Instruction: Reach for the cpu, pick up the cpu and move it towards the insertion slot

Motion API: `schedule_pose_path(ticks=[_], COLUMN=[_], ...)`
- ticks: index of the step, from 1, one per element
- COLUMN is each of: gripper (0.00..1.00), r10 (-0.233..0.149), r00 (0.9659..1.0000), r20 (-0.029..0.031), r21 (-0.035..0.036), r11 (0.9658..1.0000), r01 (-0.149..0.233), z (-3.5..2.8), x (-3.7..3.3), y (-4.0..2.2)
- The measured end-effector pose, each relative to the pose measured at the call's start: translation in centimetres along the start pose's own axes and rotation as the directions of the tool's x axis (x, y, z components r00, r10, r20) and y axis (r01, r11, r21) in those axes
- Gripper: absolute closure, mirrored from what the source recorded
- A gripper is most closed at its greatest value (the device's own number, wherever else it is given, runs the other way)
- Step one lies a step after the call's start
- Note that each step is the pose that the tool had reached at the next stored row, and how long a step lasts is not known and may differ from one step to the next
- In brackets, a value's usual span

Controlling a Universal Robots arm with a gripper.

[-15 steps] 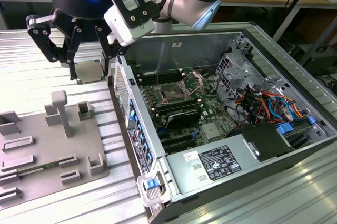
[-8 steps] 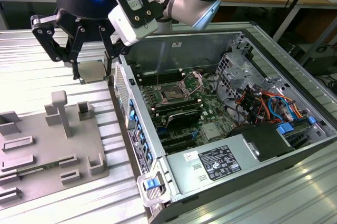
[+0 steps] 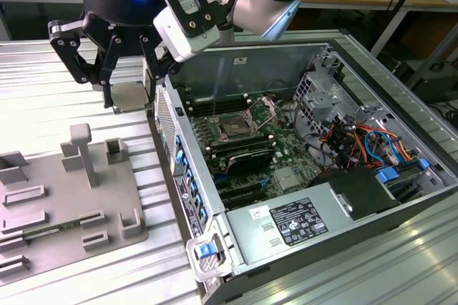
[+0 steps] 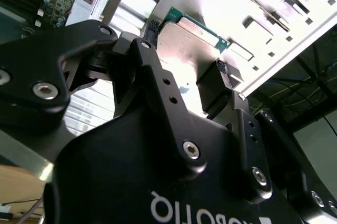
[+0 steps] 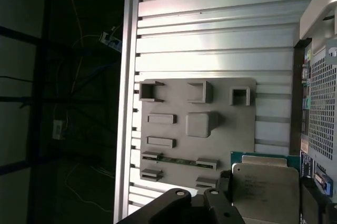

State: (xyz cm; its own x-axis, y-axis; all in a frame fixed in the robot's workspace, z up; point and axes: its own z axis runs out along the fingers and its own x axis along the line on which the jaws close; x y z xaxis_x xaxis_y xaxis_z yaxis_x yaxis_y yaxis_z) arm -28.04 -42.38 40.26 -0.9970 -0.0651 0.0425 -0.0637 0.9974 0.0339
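I have the gripper (image 3: 131,90) clamped on the cpu (image 3: 132,95), its black fingers (image 4: 216,84) pressing opposite edges of the chip. In both wrist views the silvery lid faces the camera with a strip of green board along one edge (image 5: 266,187). In the exterior view the chip hangs in the air above the ribbed metal table (image 3: 43,83), just beside the open computer case (image 3: 187,197) and above the far end of the grey fixture tray (image 3: 68,197). The insertion slot (image 3: 235,128) sits inside the case on the green motherboard (image 3: 286,149), on the exterior view's right of the chip, well apart from it
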Motion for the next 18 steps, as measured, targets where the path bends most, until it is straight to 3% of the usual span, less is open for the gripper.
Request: schedule_pose_path(ticks=[18], gripper=[0.45], r10=[0.0], r00=[1.0], r20=[-0.0001], r21=[0.0], r11=[1.0], r01=[0.0], z=[-0.06], x=[-1.24], y=[-0.08])
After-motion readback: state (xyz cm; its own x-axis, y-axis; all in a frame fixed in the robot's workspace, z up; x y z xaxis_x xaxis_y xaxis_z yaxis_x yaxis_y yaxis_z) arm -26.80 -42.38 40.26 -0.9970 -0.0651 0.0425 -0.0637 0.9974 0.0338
